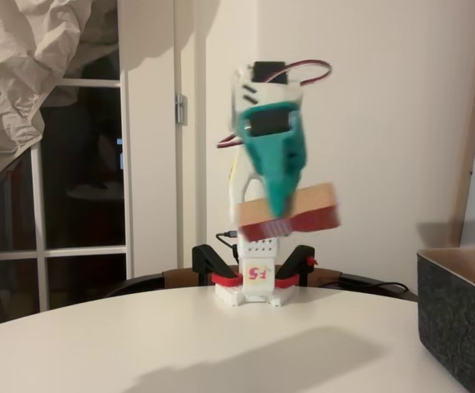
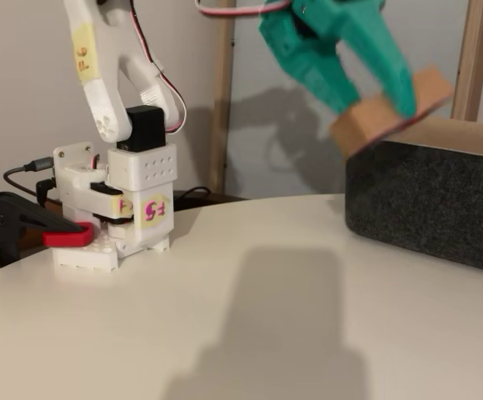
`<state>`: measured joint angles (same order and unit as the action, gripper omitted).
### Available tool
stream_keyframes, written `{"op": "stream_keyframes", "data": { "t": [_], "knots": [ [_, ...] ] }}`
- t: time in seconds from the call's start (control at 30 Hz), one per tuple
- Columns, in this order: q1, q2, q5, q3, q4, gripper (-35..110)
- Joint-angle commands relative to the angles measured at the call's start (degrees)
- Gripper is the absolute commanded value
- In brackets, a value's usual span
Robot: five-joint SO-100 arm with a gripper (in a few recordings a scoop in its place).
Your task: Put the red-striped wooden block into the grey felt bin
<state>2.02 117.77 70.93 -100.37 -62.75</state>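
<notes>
the red-striped wooden block (image 1: 289,210) is hanging high in the air in a fixed view, well above the white table (image 1: 180,344), pinched between the teal fingers of the gripper (image 1: 280,214), which are reaching down over its near face and closing on it from front and back. its long axis is lying roughly level and running left to right in this view, tipped slightly up at the right end, with the tan wood showing on top and a reddish band along the lower edge. the grey felt bin (image 1: 460,315) is sitting at the right edge of this view, low on the table, so the block is lying well to the left of it and much higher than its rim. in the other fixed view the gripper (image 2: 387,107) is holding the block (image 2: 391,112) at the upper right, blurred, its long axis slanting up toward the right. here the block is hovering just above the near left corner of the bin (image 2: 429,204), apparently at or just short of the rim rather than over the middle of the opening. judging from both views, the coming move is depending on carrying the block further right over the opening before the fingers are spreading.
</notes>
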Motion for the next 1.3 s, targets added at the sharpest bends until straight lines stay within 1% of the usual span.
{"op": "stream_keyframes", "data": {
  "t": [0.0, 0.37, 0.67, 0.8, 0.97, 1.27],
  "knots": [
    [-3.34, 3.60, 0.18, 3.25, 2.29, 7],
    [-21.18, -1.41, -2.99, 11.16, 5.89, 7],
    [-32.70, -15.38, -10.02, 20.39, 7.47, 7],
    [-35.77, -22.32, -14.41, 24.61, 8.61, 6],
    [-37.71, -27.86, -19.86, 25.40, 11.78, 7],
    [-38.23, -28.21, -25.14, 24.87, 8.53, 24]
  ]
}}
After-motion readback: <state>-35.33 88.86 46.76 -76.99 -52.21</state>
